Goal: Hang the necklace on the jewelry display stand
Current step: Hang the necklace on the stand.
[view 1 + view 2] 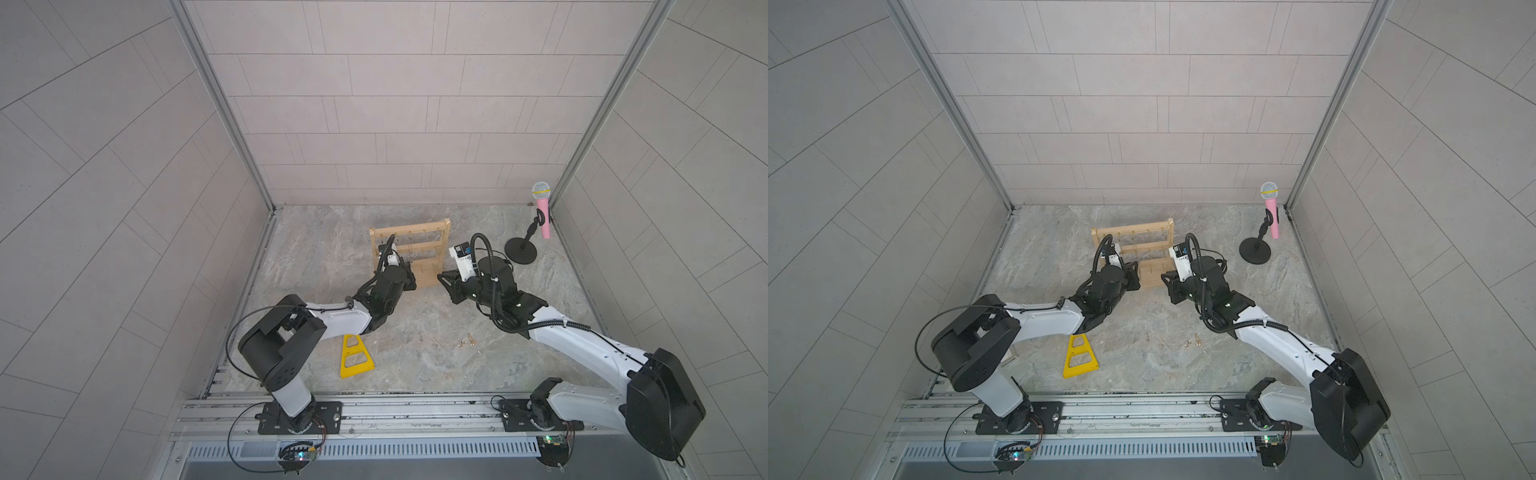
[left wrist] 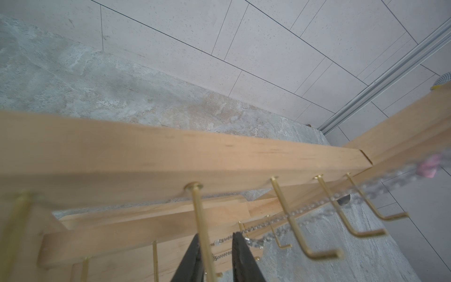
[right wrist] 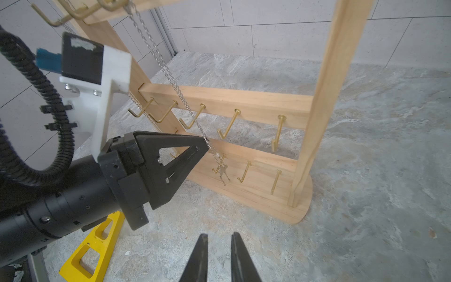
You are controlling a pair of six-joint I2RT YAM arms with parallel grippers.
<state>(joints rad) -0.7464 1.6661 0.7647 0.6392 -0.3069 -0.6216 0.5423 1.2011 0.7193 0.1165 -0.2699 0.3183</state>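
The pale wooden jewelry display stand stands at the table's middle back, with gold hooks on its three bars. The necklace, a thin silver chain, hangs in two strands from a top-bar hook down past the middle bar. Its small pendant dangles before the lowest bar. My left gripper reaches in at the stand's left side. Its jaws stand slightly apart, the chain crossing the gap unpinched. My right gripper hovers open and empty just in front of the stand's right end.
A flat yellow triangular frame lies front left under the left arm. A black round-based stand with a pink microphone is at the back right corner. Small gold bits lie on the table near the right arm.
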